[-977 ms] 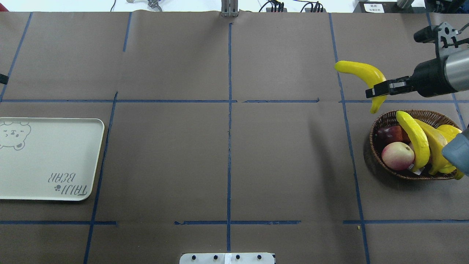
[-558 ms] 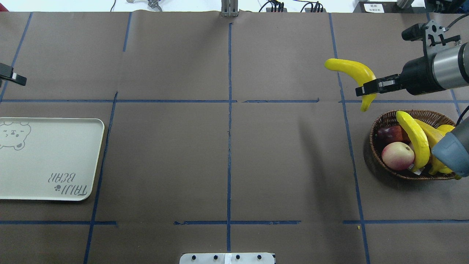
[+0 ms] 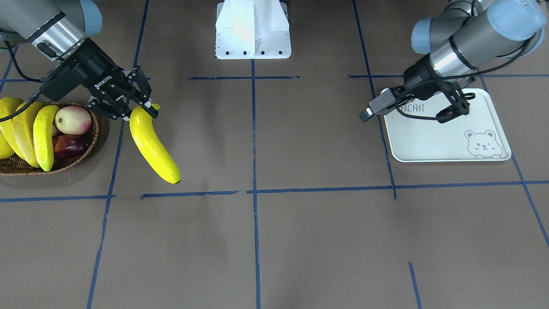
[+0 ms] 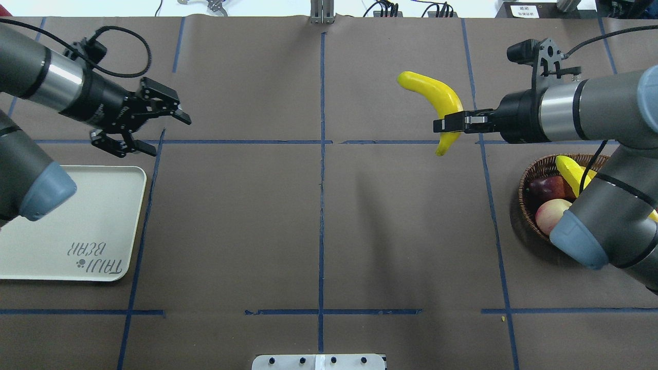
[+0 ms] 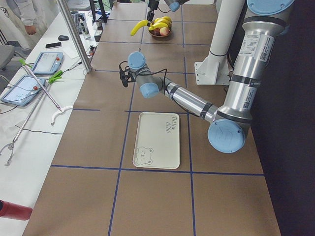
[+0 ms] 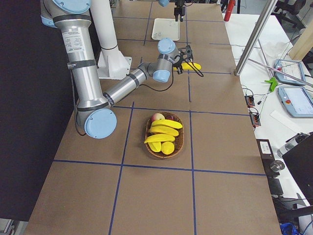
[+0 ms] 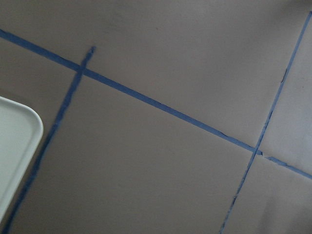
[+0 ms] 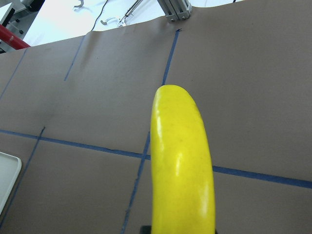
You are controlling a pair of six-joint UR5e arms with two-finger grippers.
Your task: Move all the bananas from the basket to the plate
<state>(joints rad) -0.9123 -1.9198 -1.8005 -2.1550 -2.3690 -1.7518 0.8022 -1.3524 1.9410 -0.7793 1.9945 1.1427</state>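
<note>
overhead view: the held banana (image 4: pixel 434 97) has been carried from beside the basket (image 4: pixel 532 169) toward the tabletop's centre line, pinched near one end by the right fingers (image 4: pixel 455 124), while the left fingers (image 4: pixel 177 114), spread wide and empty, have been brought in beside the plate (image 4: pixel 103 205), so a hand-over is judged likely. front-facing view: its long axis is seen slanting away from the robot, free tip outermost, and other bananas (image 3: pixel 43 133) are left in the basket. right wrist view: the axis is shown running straight out from the grip.

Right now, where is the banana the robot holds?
In the overhead view, the banana is held up right of centre by the right gripper, left of the basket.
</note>
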